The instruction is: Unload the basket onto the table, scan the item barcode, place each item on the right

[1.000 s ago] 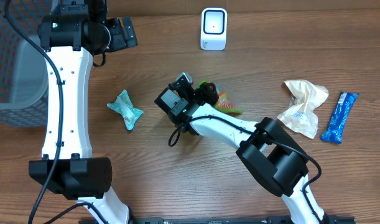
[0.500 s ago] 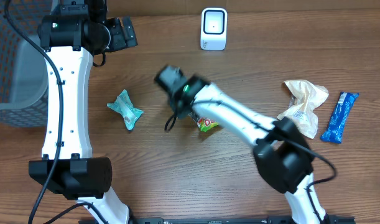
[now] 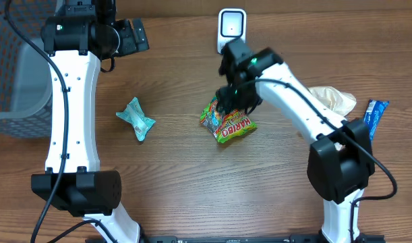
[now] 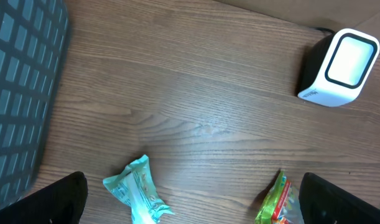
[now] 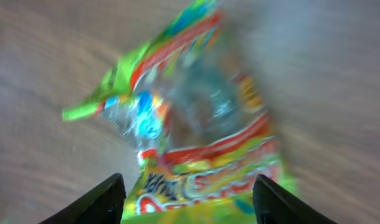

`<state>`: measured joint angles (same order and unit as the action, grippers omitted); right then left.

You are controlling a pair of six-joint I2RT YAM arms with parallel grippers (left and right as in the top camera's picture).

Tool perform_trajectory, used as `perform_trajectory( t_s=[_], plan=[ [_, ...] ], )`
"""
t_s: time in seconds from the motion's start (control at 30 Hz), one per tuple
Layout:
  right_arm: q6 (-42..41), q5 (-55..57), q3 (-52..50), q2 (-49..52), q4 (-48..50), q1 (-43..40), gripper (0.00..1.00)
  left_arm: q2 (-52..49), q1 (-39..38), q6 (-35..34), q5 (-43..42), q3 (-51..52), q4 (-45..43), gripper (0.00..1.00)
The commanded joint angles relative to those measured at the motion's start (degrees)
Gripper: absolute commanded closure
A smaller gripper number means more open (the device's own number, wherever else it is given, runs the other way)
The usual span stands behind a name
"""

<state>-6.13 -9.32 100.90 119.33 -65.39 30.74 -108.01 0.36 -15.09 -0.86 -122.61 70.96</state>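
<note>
**noob_arm:** where's the haribo bag (image 3: 230,125) sitting right now?

**benchrat:** it's lying flat on the wooden table (image 3: 192,182), roughly mid-table, logo side facing up. the white scanner (image 3: 231,31) is standing at the far edge, well apart from the bag, with bare wood between them.

**noob_arm:** and the right gripper (image 5: 188,182), is it pinching it?

**benchrat:** doesn't look like it. from overhead it's hovering over the bag's top corner, on the scanner side. in the wrist cam both fingers (image 5: 104,198) are standing spread, with the bag's printed end showing between them. that shot is blurring badly, so i can't tell if a finger is brushing the plastic.

**noob_arm:** left side doing anything?

**benchrat:** the left gripper (image 4: 193,180) is hanging up near the far left of the table, jaws spread wide, nothing between them. its cam is looking down at wood, the scanner, and a teal wrapper (image 3: 137,119) lying left of the bag.

**noob_arm:** other stuff around?

**benchrat:** a crumpled beige wrapper (image 3: 330,111) is sitting on the right, partly hiding behind the right arm, with a blue bar (image 3: 369,127) just beside it. a grey basket (image 3: 17,81) is sitting at the left edge.
</note>
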Motion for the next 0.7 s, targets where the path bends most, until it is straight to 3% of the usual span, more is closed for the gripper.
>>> perform_trajectory(
  t_s=[0.0, 0.13, 0.3, 0.47, 0.67],
  plan=[
    [0.5, -6.2, -4.8, 0.2, 2.6, 1.5, 0.33, -0.6, -0.4, -0.8, -0.4, -1.3, -0.1, 0.0],
    [-2.7, -2.6, -11.8, 0.2, 12.0, 2.6, 0.33, -0.6, -0.4, -0.8, -0.4, -1.3, -0.1, 0.0],
    [-6.1, 2.9, -12.7, 0.3, 14.6, 1.8, 0.33, -0.6, -0.4, -0.8, -0.4, -1.3, 0.0, 0.0],
    [-5.9, 2.9, -7.7, -0.6, 9.6, 1.9, 0.27, -0.6, -0.4, -0.8, -0.4, -1.3, 0.0, 0.0],
    [-5.2, 12.9, -5.1, -2.1, 8.2, 2.0, 0.2, -0.6, -0.4, -0.8, -0.4, -1.3, -0.1, 0.0]
  ],
)
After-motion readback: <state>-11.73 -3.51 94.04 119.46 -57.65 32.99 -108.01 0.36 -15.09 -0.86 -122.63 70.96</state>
